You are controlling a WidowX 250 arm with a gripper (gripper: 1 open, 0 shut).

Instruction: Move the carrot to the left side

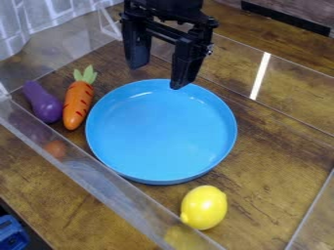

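- The tool is being held above the far rim of the plate, pointing down, its two fingers spread wide with nothing between them.
- The carrot is lying on the worktop just left of the plate, its green top pointing far and its tip pointing near.
- An eggplant is lying just left of the carrot, close enough that whether the two are touching cannot be told.
- A lemon is resting near the plate's near right edge, well apart from the carrot.
- The step in hand is being judged as the retreat: the carrot is already lying released on the left side, and the tool is standing off to its right and farther back.
- The next move is being judged to call for the tool to be moved right, farther away from the carrot, staying up and open.
- The plate rim and the eggplant are leaving little room on either side of the carrot.
- Little open worktop is being left beyond the eggplant on the left, before the clear wall.
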